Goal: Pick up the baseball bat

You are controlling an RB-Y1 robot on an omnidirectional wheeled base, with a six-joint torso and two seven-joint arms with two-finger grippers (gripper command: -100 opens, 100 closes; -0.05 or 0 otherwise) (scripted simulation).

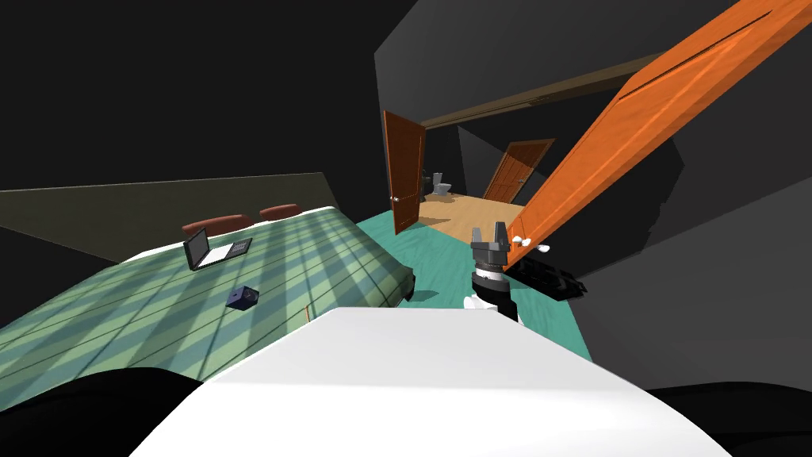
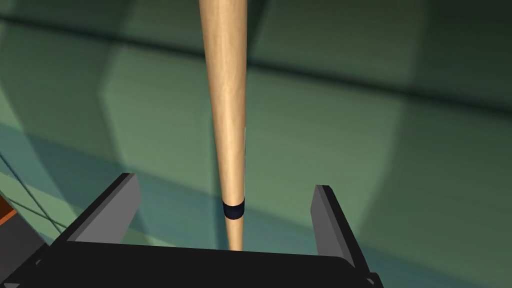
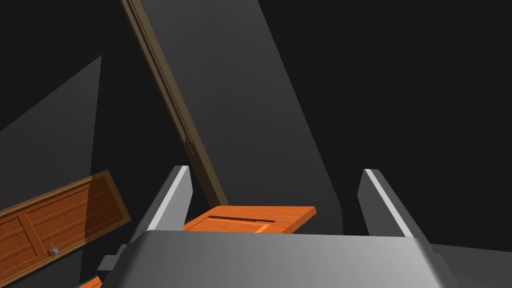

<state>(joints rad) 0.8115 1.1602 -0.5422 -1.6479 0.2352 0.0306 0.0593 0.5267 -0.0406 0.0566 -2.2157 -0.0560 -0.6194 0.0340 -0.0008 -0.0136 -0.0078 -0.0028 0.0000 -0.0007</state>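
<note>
Baseball bat [image 2: 227,100], wooden, black band, lies on green bedspread [image 2: 400,150] between wide-apart fingers of left gripper [image 2: 224,182], touching neither; right gripper [image 1: 489,232] spread too, by orange door [image 1: 634,135].

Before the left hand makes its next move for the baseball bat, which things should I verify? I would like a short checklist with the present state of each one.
1. Left hand open: ok.
2. Pale wooden baseball bat between its fingers, about centred: ok.
3. Black band on the bat's thin end inside the finger span: ok.
4. Fingers pressing the bat: not ok, gaps on both sides.
5. Bat resting on the green checked bed cover: cannot tell.
6. Right hand open, holding nothing: ok.
</note>
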